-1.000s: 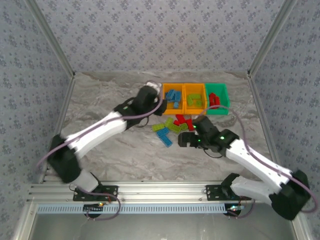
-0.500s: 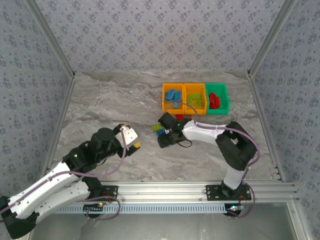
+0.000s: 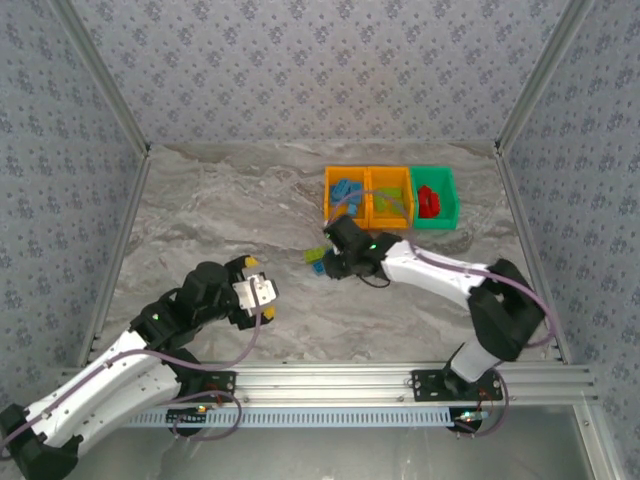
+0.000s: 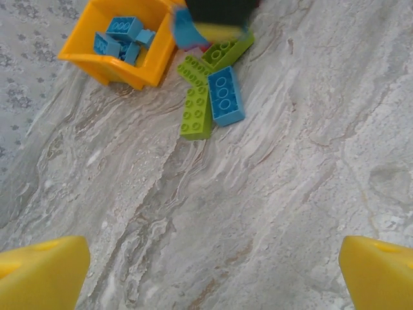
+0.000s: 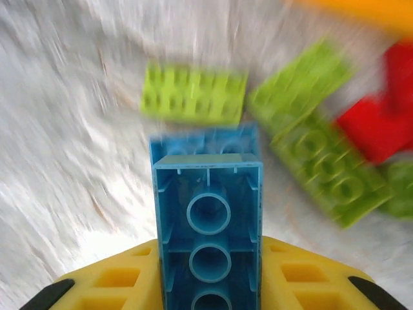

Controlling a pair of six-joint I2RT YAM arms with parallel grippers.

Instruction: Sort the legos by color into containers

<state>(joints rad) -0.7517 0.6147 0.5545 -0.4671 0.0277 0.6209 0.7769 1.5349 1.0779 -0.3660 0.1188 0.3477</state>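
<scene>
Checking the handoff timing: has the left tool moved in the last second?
Yes. The left tool has pulled back from the left orange bin toward the near edge of the table, down-left in the top view.

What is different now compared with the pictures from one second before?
The left hand drew back from the bins to the near left, open. The right hand moved into the loose bricks and now grips a blue brick. The bins stayed in place.

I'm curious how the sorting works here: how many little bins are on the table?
3, in a row far back on the table: left orange bin with blue bricks, middle orange bin with green bricks, right green bin with red bricks. None looks hidden.
</scene>
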